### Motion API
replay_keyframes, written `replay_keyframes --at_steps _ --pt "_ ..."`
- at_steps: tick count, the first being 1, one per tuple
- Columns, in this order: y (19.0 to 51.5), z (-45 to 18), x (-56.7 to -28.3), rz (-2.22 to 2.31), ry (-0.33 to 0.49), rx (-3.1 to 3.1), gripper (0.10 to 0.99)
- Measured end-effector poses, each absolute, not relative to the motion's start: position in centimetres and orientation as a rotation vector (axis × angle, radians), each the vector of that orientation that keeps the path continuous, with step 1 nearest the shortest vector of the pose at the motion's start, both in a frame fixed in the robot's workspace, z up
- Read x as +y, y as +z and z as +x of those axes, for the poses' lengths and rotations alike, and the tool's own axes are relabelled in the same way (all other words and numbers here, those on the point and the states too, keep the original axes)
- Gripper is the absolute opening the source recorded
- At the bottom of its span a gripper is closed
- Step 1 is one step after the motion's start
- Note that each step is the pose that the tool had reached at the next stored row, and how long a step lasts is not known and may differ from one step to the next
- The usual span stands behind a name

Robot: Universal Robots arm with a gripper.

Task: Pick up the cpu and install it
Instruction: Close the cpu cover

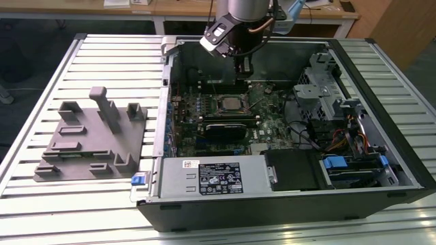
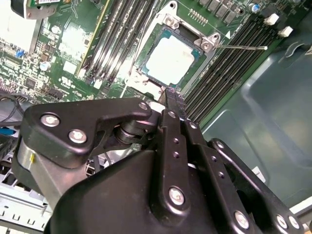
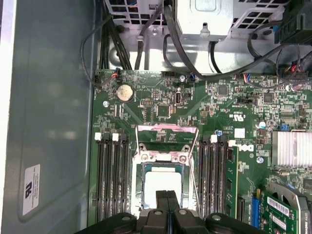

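The cpu [image 1: 230, 104] lies flat in the open socket on the green motherboard inside the computer case, silvery top up. It also appears in both wrist views [image 2: 170, 60] [image 3: 163, 181]. The socket's metal frame [image 3: 166, 129] is swung up and open beside it. My gripper [image 1: 243, 74] hangs above the board, just behind the socket in the exterior view. Its two black fingers [image 3: 162, 197] are pressed together with nothing between them, and the tips [image 2: 174, 95] hover over the chip's edge without touching it.
The open case [image 1: 402, 153] lies on a slatted metal table. A grey fixture [image 1: 92, 138] stands at the exterior view's left. A silver box with a white label [image 1: 211, 176] fills the case's front. Memory slots [image 3: 112, 175] flank the socket, with cables [image 3: 146, 39] and a drive cage [image 1: 320, 87] nearby.
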State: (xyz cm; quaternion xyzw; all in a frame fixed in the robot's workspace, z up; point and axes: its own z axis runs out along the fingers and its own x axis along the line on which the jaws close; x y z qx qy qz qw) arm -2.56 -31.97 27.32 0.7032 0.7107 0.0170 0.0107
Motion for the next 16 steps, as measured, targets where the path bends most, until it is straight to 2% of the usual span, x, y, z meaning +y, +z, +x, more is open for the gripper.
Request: replay_keyframes --at_steps 16 --pt "27.85 -2.35 -31.97 2.194 0.054 2.218 0.106"
